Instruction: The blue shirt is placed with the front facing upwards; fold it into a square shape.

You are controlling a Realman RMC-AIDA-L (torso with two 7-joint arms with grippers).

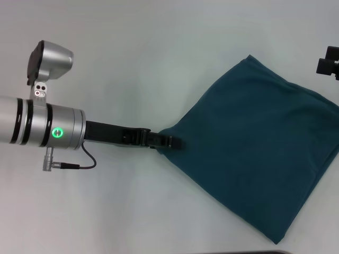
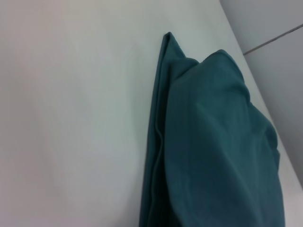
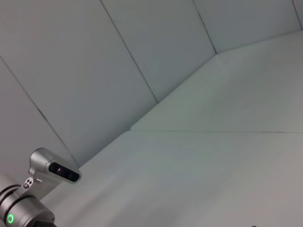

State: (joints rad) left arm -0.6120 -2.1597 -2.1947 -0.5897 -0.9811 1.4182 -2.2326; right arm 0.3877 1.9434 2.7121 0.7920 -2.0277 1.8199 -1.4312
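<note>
Head view: blue shirt (image 1: pixel 259 153), already folded to a rough square, plain side up, lying cornerwise on white table (image 1: pixel 159 53), right of centre. Left gripper (image 1: pixel 177 142) at its near-left corner, fingers open at the layered cloth. Right gripper (image 1: pixel 329 64) parked at far right; finger state not discernible. Step: final squaring. Next: close on the cloth corner.
</note>
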